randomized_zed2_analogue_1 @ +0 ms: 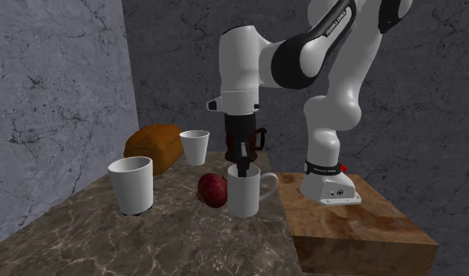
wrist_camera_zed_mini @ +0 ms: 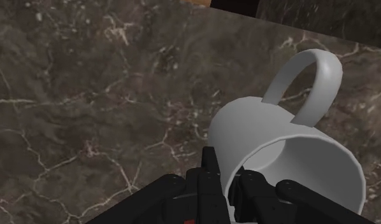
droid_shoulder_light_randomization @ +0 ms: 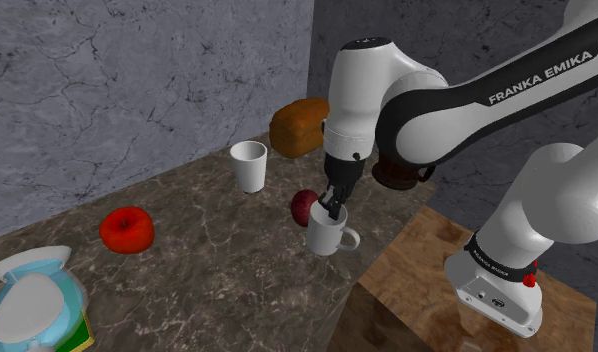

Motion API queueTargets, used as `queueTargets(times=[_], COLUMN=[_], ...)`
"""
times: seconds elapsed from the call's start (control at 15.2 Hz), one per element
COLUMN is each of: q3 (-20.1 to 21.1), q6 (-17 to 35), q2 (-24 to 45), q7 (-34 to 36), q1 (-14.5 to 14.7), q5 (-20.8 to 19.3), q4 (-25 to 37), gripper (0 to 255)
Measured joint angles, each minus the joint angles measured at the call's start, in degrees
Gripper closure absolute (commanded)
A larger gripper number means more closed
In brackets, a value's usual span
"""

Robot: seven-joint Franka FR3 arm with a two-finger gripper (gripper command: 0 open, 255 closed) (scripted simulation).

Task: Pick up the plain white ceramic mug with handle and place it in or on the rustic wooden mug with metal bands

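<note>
The white mug (droid_shoulder_light_randomization: 328,236) with a handle stands upright on the dark marble counter (droid_shoulder_light_randomization: 217,270), close to its edge. My gripper (droid_shoulder_light_randomization: 333,208) comes straight down on it. In the wrist view the gripper (wrist_camera_zed_mini: 229,182) is shut on the mug's rim (wrist_camera_zed_mini: 291,149), one finger inside and one outside, on the side away from the handle. The second exterior view shows the gripper (randomized_zed2_analogue_1: 242,166) dipping into the mug (randomized_zed2_analogue_1: 244,194). The dark brown wooden mug (droid_shoulder_light_randomization: 395,176) stands behind the arm, mostly hidden; part of the wooden mug and its handle (randomized_zed2_analogue_1: 260,138) show beside the wrist.
A dark red fruit (droid_shoulder_light_randomization: 305,207) lies right next to the white mug. A handleless white cup (droid_shoulder_light_randomization: 249,165), a bread loaf (droid_shoulder_light_randomization: 299,127) and a red tomato (droid_shoulder_light_randomization: 126,229) share the counter. A blue-and-white container (droid_shoulder_light_randomization: 32,300) sits at the near corner. The wooden stand (droid_shoulder_light_randomization: 427,270) adjoins the counter.
</note>
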Motion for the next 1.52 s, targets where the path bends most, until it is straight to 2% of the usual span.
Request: queueTargets(times=[1.52], q3=[-4.5], q6=[-20.0], q2=[-8.0], q7=[-0.7], q1=[0.4], q5=[-0.6], q4=[12.2], gripper=[255])
